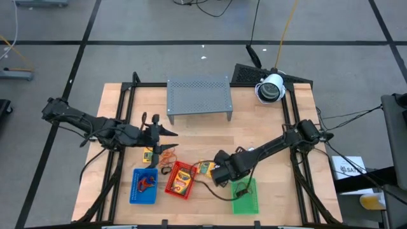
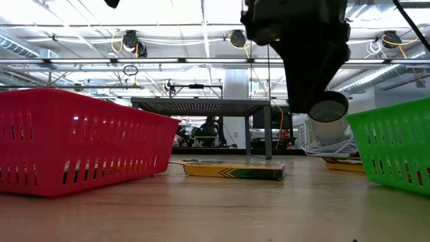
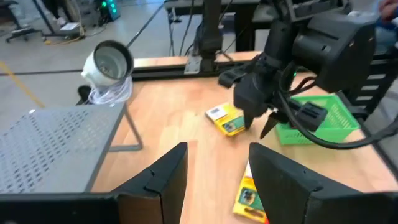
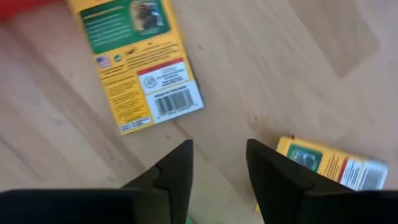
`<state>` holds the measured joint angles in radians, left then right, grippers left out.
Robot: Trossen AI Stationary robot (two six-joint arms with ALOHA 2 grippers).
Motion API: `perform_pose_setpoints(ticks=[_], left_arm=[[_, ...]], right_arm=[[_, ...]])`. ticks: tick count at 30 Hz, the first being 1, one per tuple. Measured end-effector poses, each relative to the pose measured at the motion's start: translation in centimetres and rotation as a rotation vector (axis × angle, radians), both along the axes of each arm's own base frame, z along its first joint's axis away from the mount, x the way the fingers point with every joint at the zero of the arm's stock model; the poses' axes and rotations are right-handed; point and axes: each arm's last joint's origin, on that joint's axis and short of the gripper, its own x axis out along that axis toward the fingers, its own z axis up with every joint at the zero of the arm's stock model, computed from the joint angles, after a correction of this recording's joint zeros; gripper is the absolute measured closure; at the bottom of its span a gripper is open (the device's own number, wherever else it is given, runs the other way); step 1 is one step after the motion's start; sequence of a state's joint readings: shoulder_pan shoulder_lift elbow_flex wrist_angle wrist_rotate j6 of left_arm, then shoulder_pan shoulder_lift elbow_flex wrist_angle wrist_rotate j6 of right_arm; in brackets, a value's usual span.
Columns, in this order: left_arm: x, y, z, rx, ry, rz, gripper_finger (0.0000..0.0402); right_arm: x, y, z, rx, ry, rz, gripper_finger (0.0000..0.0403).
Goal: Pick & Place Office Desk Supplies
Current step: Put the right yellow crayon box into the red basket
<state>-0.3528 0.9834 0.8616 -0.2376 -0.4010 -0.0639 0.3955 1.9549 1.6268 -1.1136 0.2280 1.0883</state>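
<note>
Two yellow packets lie flat on the wood in the right wrist view: one (image 4: pixel 140 68) with a barcode, one (image 4: pixel 333 163) beside the fingers. My right gripper (image 4: pixel 217 163) hangs open over the bare table between them, pointing steeply down, touching nothing; it also shows in the high view (image 1: pixel 216 177) and the left wrist view (image 3: pixel 258 124). A further packet (image 1: pixel 181 180) lies in the red tray (image 1: pixel 170 188). Orange rubber-band loops (image 1: pixel 166 156) lie near a small packet (image 1: pixel 148 156). My left gripper (image 3: pixel 217 171) is open and empty, held above the table's left middle (image 1: pixel 170 133).
The blue tray (image 1: pixel 135 194), with small items inside, and the green tray (image 1: pixel 249 203) flank the red one along the near edge. A grey perforated rack (image 1: pixel 198 97) stands at the far middle, with a white round device (image 1: pixel 271 88) at the far right.
</note>
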Motion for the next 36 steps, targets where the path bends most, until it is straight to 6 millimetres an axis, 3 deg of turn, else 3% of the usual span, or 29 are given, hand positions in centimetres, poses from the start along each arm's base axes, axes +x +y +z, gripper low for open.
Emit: perform_pose_setpoints(ticks=[9, 27, 36], left_arm=[[-0.2, 0.1, 0.1, -0.013, 0.006, -0.032, 0.0220], [0.0, 0.0, 0.7, -0.046, -0.062, -0.030, 0.0220], [0.0, 0.0, 0.7, -0.031, -0.064, -0.035, 0.0220]], right_arm=[[-0.1, -2.2, -0.1, 0.028, 0.051, -0.290, 0.0263], [-2.3, -2.8, -5.9, 0.071, 0.147, -0.350, 0.0264], [-3.0, -2.2, -7.2, 0.082, 0.119, -0.323, 0.0268]])
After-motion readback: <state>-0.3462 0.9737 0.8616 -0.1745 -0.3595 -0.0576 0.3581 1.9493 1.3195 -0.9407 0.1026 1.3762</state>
